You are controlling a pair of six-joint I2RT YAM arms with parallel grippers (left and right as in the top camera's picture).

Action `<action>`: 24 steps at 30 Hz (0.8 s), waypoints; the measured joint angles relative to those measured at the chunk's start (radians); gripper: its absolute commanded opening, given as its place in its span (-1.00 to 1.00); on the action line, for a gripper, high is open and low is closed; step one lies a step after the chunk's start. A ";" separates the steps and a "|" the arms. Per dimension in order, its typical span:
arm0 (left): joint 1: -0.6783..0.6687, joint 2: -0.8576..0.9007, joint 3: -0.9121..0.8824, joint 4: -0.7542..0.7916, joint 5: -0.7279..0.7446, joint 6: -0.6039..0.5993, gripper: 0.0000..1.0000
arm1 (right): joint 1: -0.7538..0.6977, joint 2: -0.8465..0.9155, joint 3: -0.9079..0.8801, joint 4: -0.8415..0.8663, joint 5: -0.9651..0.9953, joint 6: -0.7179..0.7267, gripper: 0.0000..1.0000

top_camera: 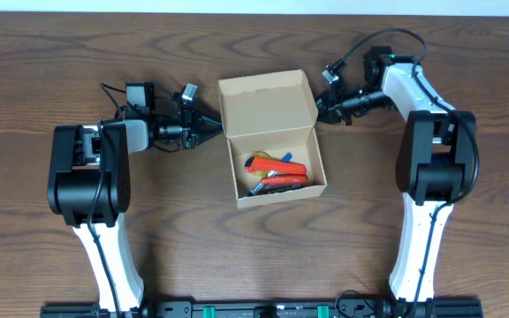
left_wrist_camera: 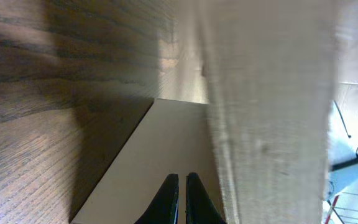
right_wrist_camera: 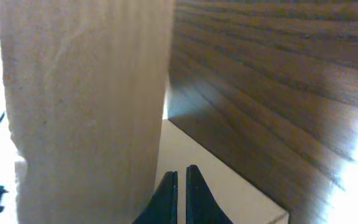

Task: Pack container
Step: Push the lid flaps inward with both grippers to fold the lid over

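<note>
Left fingers [left_wrist_camera: 168, 200] clenched, empty, beside container [top_camera: 268, 106] lid's left edge. Right fingers [right_wrist_camera: 166, 199] clenched, empty, beside lid's right edge. Open bench [top_camera: 60, 53] outward of both.

Overhead: bright, even, sharp; soft shadow beside the container [top_camera: 268, 106]. Both wrist views: container wall too close, blurred. Left wrist: table [left_wrist_camera: 30, 124] darkly shadowed. Right wrist: glare lower right, left edge overexposed.

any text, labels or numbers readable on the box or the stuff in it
None can be read.
box: plain cardboard, no print or label in any view.
pens inside it: any lettering is too small to read.
</note>
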 measured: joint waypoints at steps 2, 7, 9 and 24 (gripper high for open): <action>0.000 -0.009 0.000 0.000 -0.006 -0.004 -0.88 | 0.000 -0.034 0.000 0.000 0.020 -0.002 -0.98; 0.000 -0.046 0.000 -0.001 -0.014 -0.007 -0.88 | 0.000 -0.110 0.006 -0.003 0.035 -0.002 -0.97; 0.000 -0.056 0.002 -0.004 -0.017 -0.007 -0.88 | 0.000 -0.124 0.009 -0.010 0.035 -0.002 -0.97; 0.000 -0.122 0.002 -0.012 -0.053 -0.007 -0.89 | 0.014 -0.126 0.009 -0.037 0.062 -0.017 -0.97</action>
